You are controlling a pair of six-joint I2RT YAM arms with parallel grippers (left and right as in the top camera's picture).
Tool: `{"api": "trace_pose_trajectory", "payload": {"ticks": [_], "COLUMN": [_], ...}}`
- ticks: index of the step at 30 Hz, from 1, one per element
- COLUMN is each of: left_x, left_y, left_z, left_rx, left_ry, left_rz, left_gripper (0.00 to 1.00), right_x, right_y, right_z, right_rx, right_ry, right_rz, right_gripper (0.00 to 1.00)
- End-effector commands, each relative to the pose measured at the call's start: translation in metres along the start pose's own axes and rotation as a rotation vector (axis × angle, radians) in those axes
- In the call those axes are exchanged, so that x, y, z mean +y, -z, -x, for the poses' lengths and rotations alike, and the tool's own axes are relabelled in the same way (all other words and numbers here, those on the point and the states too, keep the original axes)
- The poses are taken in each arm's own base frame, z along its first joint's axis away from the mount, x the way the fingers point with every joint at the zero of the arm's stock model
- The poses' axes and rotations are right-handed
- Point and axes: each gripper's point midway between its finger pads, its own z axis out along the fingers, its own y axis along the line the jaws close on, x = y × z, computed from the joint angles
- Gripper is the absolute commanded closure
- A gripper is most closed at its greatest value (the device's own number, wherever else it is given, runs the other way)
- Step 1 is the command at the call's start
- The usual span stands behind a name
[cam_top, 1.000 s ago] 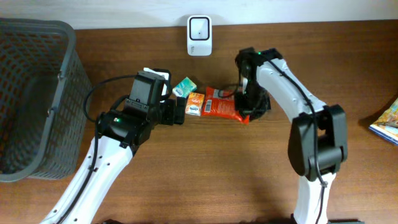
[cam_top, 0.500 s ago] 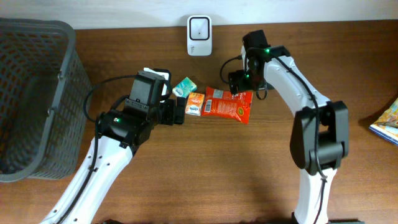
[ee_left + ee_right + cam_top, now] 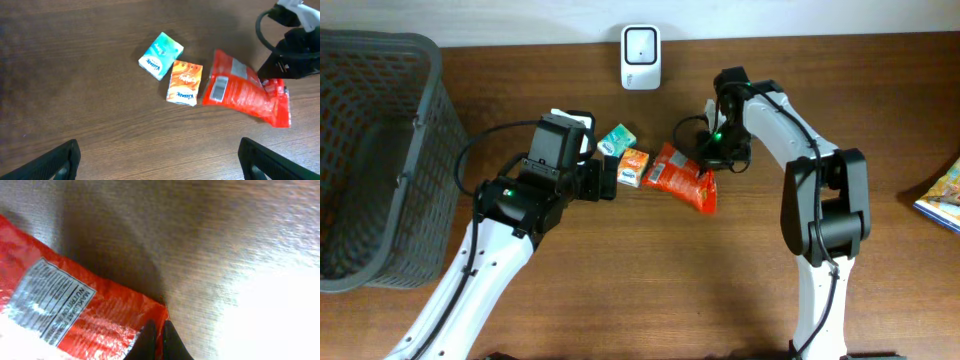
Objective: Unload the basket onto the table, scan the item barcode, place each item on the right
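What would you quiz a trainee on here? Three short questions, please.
1. True or false: the right gripper is shut on a corner of the red bag.
2. The orange packet lies: A beside the red bag, B on top of it, C under it.
3. Fill in: the left gripper has its jaws ____.
Key: 1 true; 2 A; 3 open.

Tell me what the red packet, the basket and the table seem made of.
The red packet: thin plastic film, glossy; it crinkles and catches light. The basket: dark grey open mesh, plastic or coated wire, cannot tell which. The table: brown wood or wood-look laminate, faintly shiny; grain lines and glare show.
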Motion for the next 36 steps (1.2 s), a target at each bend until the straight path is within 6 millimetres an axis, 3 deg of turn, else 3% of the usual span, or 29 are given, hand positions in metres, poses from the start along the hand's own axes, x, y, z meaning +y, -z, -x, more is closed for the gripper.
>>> {"api": "trace_pose_trajectory", "payload": {"ticks": [1,4,6,9,12,16,18,22,25,27,28,29,30,32,36], "left_x": [-0.003,-0.003,-0.003,-0.003,-0.003,-0.003,-0.003,-0.003,-0.003,-0.003,-0.003,-0.003,-0.003,-0.003,-0.003], "left_y": [0.001,0.001,0.001,0.001,0.001,0.001,0.001,0.001,0.001,0.001,0.001,0.001,0.001,0.001,0.001], "left_z": [0.001,0.001,0.001,0.001,0.001,0.001,0.001,0.001,0.001,0.001,0.001,0.001,0.001,0.001,0.001], "left_rx": [-0.003,-0.004,-0.003,-0.003,-0.004,-0.003,-0.003,-0.003,-0.003,-0.003,-0.003,-0.003,-0.003,-0.003,-0.003], "left_ry": [0.001,0.001,0.001,0.001,0.001,0.001,0.001,0.001,0.001,0.001,0.001,0.001,0.001,0.001,0.001], "left_rz": [-0.013,-0.013,-0.013,-0.013,-0.013,-0.013,-0.013,-0.013,-0.013,-0.013,-0.013,-0.013,-0.013,-0.013,-0.013], "left_gripper": [0.01,0.01,0.01,0.01,0.01,0.01,0.01,0.01,0.01,0.01,0.01,0.01,0.01,0.01,0.01], "right_x": [-0.009,-0.043,-0.066,-0.095,-0.108,-0.126,-0.136,-0.132,-0.097,-0.067,-0.056,-0.045,-0.031,-0.012,-0.015], "right_y": [0.067,0.133,0.175,0.212,0.228,0.23,0.218,0.161,0.107,0.087,0.082,0.08,0.078,0.087,0.132], "right_z": [0.026,0.028,0.015,-0.009,-0.024,-0.022,-0.022,-0.016,-0.004,-0.001,-0.001,-0.001,0.0,0.005,0.009], "right_rx": [-0.15,-0.289,-0.368,-0.427,-0.488,-0.581,-0.591,-0.485,-0.435,-0.434,-0.435,-0.432,-0.418,-0.4,-0.372], "right_ry": [-0.076,-0.202,-0.294,-0.445,-0.554,-0.627,-0.654,-0.641,-0.596,-0.551,-0.53,-0.511,-0.483,-0.45,-0.519], "right_rz": [-0.072,-0.341,-0.511,-0.742,-0.915,-1.1,-1.166,-1.106,-0.979,-0.911,-0.894,-0.873,-0.835,-0.765,-0.615], "right_gripper": [0.96,0.96,0.96,0.96,0.96,0.96,0.96,0.96,0.96,0.83,0.6,0.22,0.2,0.01,0.01]}}
